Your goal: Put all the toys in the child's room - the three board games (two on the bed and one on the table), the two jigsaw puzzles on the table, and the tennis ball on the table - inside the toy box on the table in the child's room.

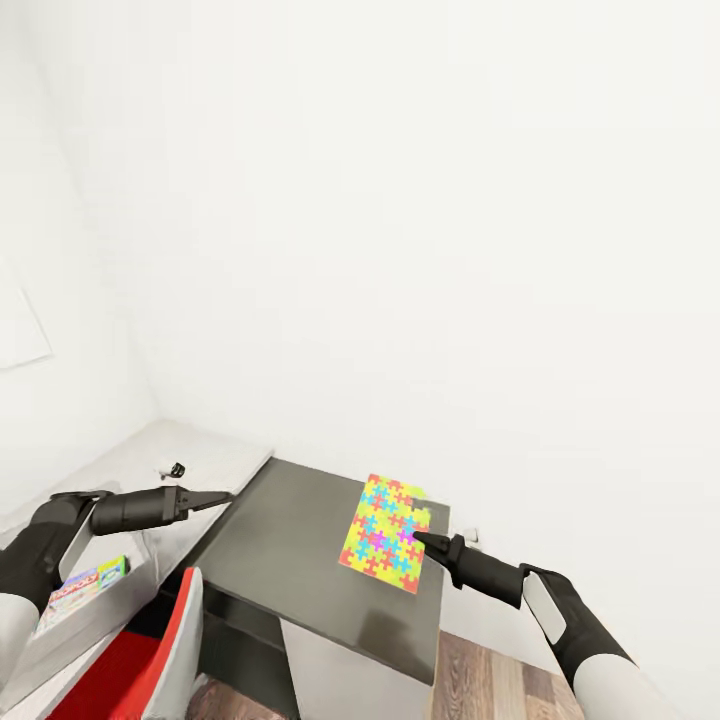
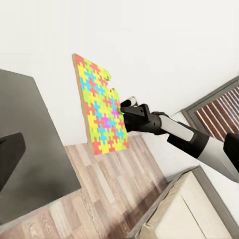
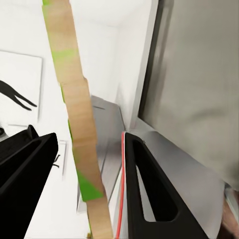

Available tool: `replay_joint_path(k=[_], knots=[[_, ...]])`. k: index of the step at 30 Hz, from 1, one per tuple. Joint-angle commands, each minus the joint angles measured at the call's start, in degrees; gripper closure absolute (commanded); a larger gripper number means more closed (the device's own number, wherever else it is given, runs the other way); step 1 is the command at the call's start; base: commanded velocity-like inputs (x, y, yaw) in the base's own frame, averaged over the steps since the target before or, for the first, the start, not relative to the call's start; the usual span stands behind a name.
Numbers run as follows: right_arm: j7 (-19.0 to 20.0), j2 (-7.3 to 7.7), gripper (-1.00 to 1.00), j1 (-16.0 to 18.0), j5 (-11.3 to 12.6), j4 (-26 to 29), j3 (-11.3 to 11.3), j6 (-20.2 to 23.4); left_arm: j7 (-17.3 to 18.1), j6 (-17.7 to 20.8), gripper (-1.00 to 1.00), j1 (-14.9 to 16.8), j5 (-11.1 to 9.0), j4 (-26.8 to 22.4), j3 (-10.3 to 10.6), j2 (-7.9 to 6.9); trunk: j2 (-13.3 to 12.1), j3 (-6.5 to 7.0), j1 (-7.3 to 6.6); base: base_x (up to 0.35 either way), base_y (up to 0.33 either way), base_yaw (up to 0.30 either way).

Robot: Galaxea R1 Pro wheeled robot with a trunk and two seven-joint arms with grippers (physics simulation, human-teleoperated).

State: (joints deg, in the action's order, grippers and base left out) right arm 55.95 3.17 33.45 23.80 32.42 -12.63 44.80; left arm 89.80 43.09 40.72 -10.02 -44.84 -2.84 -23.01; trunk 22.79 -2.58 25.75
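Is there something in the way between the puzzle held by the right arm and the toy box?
The left gripper hangs in between, over the edge of the dark side unit. The right jaws grip the jigsaw puzzle, lifted above that unit. The toy box lies past the left gripper.

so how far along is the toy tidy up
Partly done: a board game already lies in the toy box at lower left. In hand: the right hand holds a jigsaw puzzle by its edge, lifted above the dark side unit; the left hand is empty. The puzzle must still reach the box; other toys can't be judged.
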Motion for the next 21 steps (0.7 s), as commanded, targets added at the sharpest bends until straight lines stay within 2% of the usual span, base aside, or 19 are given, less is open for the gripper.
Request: replay_joint_path(k=[1,21], knots=[[0.12,0.00,1.00,0.04,0.08,0.01,-0.12,0.29,0.20,0.63,-1.00,0.07,0.00,0.02,0.03,-0.01,0.13,-0.13,0.04,0.000,0.000,0.291],[0.21,0.08,1.00,0.04,0.23,-0.01,-0.12,0.22,0.20,0.59,-1.00,0.07,0.08,0.02,0.03,-0.03,0.13,-0.13,0.04,0.000,0.000,0.292]])
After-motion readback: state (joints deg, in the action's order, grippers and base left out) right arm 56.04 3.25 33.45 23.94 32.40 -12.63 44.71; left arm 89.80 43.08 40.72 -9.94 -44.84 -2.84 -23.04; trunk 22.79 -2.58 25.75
